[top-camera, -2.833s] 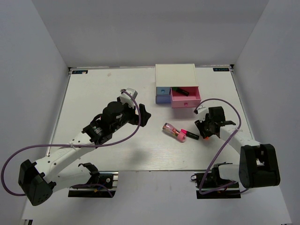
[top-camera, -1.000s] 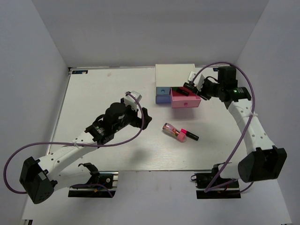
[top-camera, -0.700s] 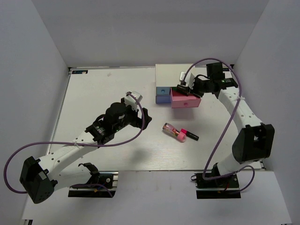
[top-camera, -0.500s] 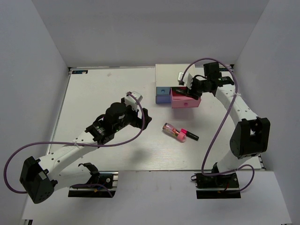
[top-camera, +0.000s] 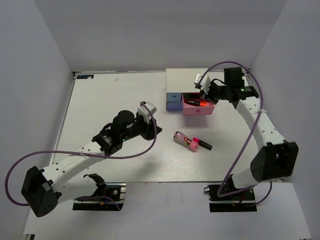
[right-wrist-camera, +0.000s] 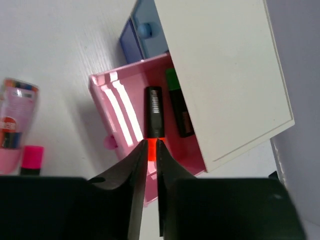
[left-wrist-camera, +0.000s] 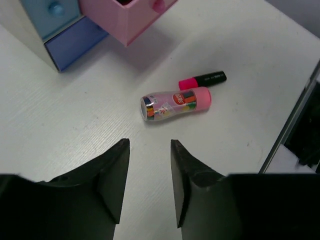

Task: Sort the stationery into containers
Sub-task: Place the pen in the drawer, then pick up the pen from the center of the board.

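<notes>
The white cabinet [top-camera: 187,79] has light blue [top-camera: 173,95] and violet-blue [top-camera: 173,105] drawers shut and the pink drawer [top-camera: 198,110] pulled out. An orange-capped marker [right-wrist-camera: 154,110] and a green-capped marker [right-wrist-camera: 181,117] lie in the pink drawer [right-wrist-camera: 112,107]. My right gripper [right-wrist-camera: 152,144] hovers over the orange cap. Only a narrow slit separates its jaws, and they hold nothing. A pink-and-clear tube [left-wrist-camera: 175,102] and a pink-capped marker [left-wrist-camera: 202,80] lie on the table. My left gripper [left-wrist-camera: 149,145] is open and empty, a short way left of the tube.
The table's side walls rise on the left and right of the white surface [top-camera: 110,100]. A purple cable [top-camera: 235,65] arcs above the right arm near the cabinet. The left arm [top-camera: 120,131] stretches diagonally over the table's middle.
The right arm carried the orange-capped marker from the table to the pink drawer, where it now lies, and its jaws narrowed. The left gripper's jaws came closer together and it shifted slightly right.
</notes>
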### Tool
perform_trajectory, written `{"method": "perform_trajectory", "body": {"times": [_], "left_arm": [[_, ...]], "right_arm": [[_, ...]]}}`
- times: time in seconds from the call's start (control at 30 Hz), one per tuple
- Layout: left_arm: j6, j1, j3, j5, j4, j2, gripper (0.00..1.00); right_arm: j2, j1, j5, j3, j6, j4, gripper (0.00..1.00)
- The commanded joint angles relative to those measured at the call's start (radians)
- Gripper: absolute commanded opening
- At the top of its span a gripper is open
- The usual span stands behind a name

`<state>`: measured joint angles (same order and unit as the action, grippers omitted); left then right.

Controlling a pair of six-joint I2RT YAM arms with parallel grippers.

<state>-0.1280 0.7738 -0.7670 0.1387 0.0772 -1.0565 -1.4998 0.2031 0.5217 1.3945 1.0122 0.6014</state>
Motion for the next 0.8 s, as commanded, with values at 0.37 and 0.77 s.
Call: {"method": "perform_trajectory", "body": {"times": [0.37,0.77], "left_arm": [[0.048,-0.002,-0.046,0.17,0.019,-0.074,0.71],[0.057,-0.002,-0.097,0.111,0.125,-0.14,0.72]], "right_arm": [[0.538,0.024,0.039,-0.658,0.043,0.074,0.7],[0.311,0.056,-0.112,-0.693,-0.072,-0.143,0.77]]}}
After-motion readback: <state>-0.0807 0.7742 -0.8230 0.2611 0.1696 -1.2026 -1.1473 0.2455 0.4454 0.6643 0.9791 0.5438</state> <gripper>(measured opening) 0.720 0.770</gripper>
